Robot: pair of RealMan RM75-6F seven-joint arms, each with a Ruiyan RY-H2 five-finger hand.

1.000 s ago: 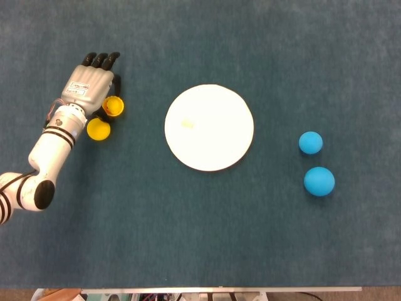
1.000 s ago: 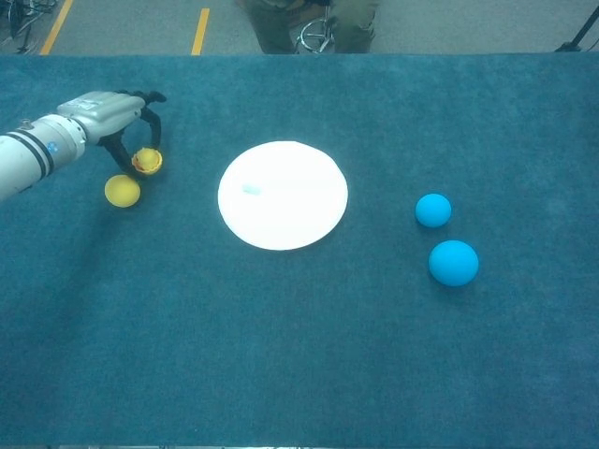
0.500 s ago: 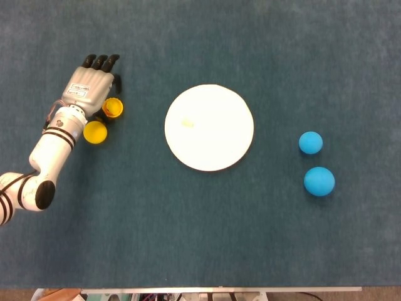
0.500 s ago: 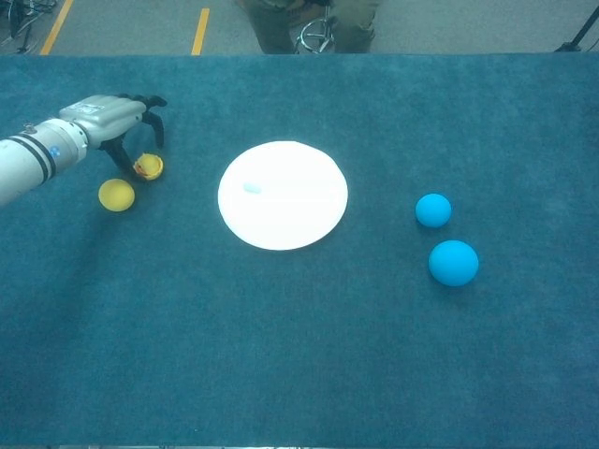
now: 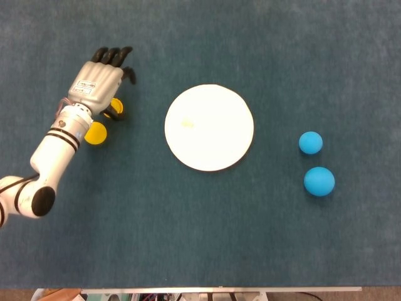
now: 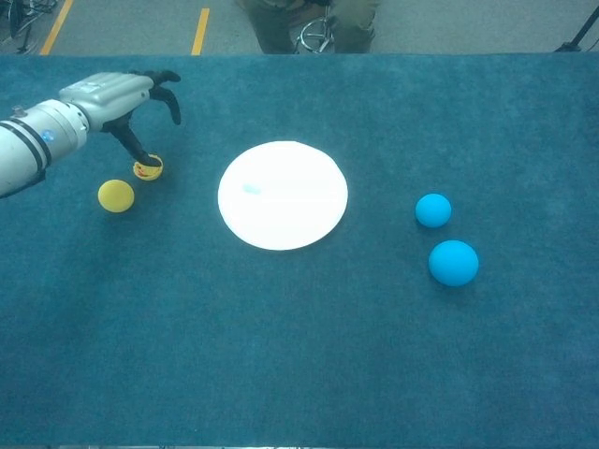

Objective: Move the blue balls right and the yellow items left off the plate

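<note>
Risen since the earlier frame: left hand (image 6: 117,96), fingers spread, holding nothing, above small yellow cup (image 6: 147,169). Yellow ball (image 6: 116,195) just beside it, left of round white plate (image 6: 283,195). Two blue balls (image 6: 433,210) lie right. Advisable: withdraw straight upward, avoiding nudges. Right hand unseen.

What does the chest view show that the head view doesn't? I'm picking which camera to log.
Only the chest view shows the floor past the table's far edge, with yellow lines and a person's legs, and the left hand side-on, fingers raised above the small yellow item. Only the head view shows the table's near edge and that hand from above, partly covering both yellow items. Both show the white plate, bare, the yellow ball and two blue balls.
</note>
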